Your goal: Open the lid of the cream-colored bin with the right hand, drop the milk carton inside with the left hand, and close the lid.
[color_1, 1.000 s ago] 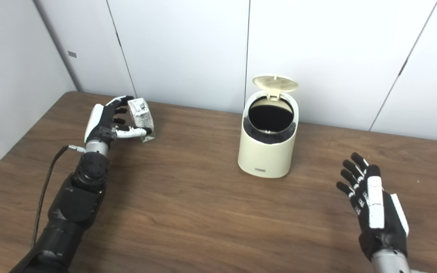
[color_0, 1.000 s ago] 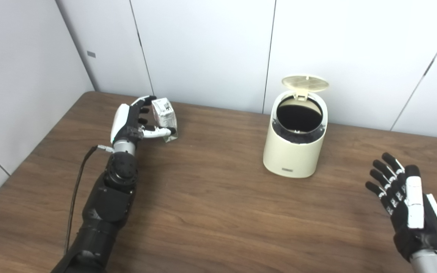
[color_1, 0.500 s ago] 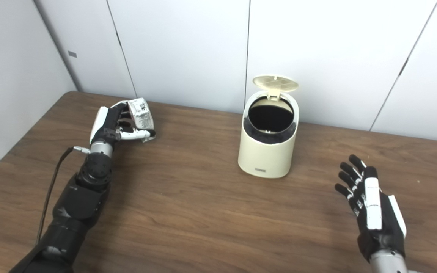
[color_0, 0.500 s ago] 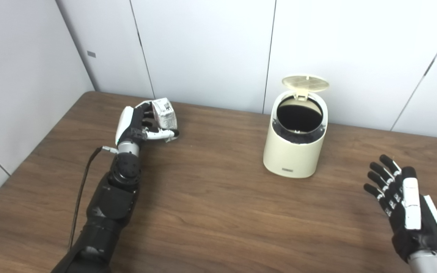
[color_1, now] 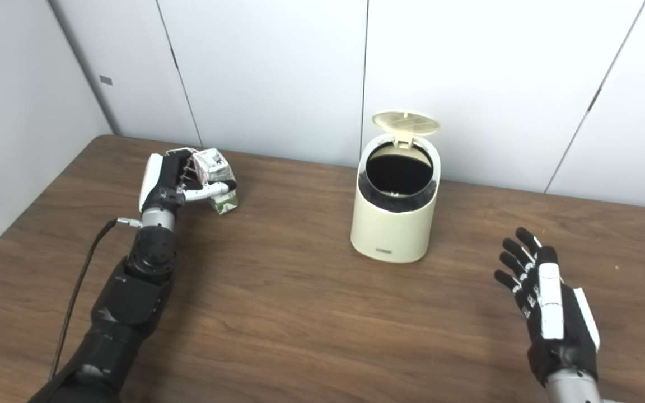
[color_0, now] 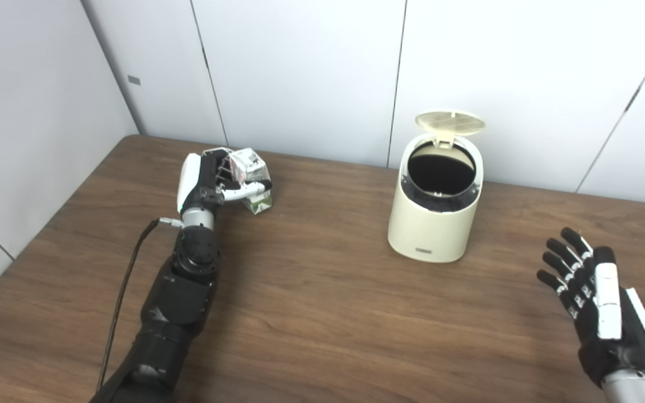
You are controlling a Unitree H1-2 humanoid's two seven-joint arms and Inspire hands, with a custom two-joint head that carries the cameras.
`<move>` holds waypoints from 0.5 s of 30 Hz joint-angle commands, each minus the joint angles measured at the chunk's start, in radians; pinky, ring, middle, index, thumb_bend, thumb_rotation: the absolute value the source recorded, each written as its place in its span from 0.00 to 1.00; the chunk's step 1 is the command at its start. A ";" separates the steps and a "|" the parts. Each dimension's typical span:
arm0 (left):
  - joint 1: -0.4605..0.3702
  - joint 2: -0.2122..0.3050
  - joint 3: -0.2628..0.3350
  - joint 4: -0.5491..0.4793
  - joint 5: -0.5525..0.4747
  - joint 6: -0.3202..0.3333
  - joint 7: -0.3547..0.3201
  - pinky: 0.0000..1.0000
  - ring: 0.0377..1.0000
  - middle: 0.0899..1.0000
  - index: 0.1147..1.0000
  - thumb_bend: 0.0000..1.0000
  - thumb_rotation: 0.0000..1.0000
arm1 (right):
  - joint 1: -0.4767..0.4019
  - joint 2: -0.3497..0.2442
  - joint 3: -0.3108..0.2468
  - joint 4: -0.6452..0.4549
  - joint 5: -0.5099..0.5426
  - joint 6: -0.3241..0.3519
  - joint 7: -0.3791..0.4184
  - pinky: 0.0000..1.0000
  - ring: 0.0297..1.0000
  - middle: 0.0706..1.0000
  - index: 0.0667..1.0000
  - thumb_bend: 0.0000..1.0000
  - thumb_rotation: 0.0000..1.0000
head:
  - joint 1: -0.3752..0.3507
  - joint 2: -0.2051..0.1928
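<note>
Two hands of mine show over the table (color_0: 311, 313). At centre right stands the bin (color_0: 433, 215), upright, its lid (color_0: 449, 122) tipped up at the back and the mouth open. At lower right my right hand (color_0: 599, 305) hangs with fingers spread, holding nothing. At upper left my left hand (color_0: 206, 182) has fingers and thumb wrapped round the carton (color_0: 251, 178), which tilts, long axis leaning, top toward the wall.

You are looking at a bare test room or lab: a wood-grain table (color_0: 311, 313) stands in a corner of plain white wall panels (color_0: 300, 73).
</note>
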 commanded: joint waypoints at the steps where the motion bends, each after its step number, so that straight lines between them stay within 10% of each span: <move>1: -0.046 0.027 0.011 -0.035 0.009 -0.051 0.036 0.45 0.44 0.45 0.41 0.50 0.00 | -0.019 0.000 -0.002 -0.008 0.008 -0.059 0.006 0.84 0.89 0.88 0.90 0.51 1.00 | 0.001 0.001; 15: -0.028 -0.017 0.003 -0.208 -0.016 -0.039 -0.008 0.36 0.41 0.44 0.43 0.48 0.00 | -0.016 -0.003 0.006 0.018 -0.006 -0.084 0.005 0.84 0.89 0.88 0.90 0.51 1.00 | -0.030 0.000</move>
